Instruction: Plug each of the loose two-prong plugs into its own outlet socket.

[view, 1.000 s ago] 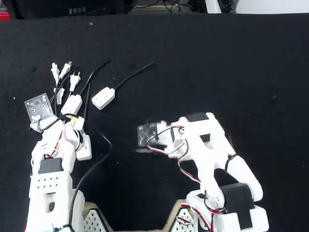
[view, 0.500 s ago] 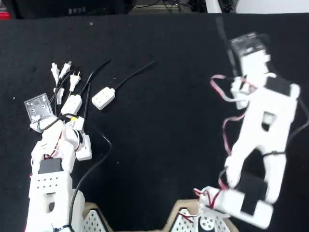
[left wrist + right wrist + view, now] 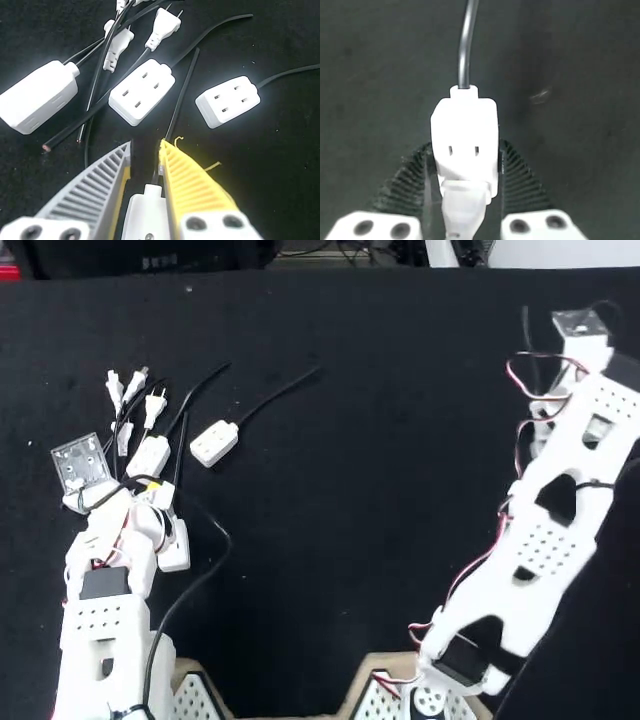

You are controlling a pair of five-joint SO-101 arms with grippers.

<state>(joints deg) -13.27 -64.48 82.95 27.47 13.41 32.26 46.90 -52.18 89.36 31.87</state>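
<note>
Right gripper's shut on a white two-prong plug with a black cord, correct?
Not quite. The right gripper is shut on a white outlet socket with a black cord, not a two-prong plug. The right wrist view shows two slots in its face and no prongs.
</note>
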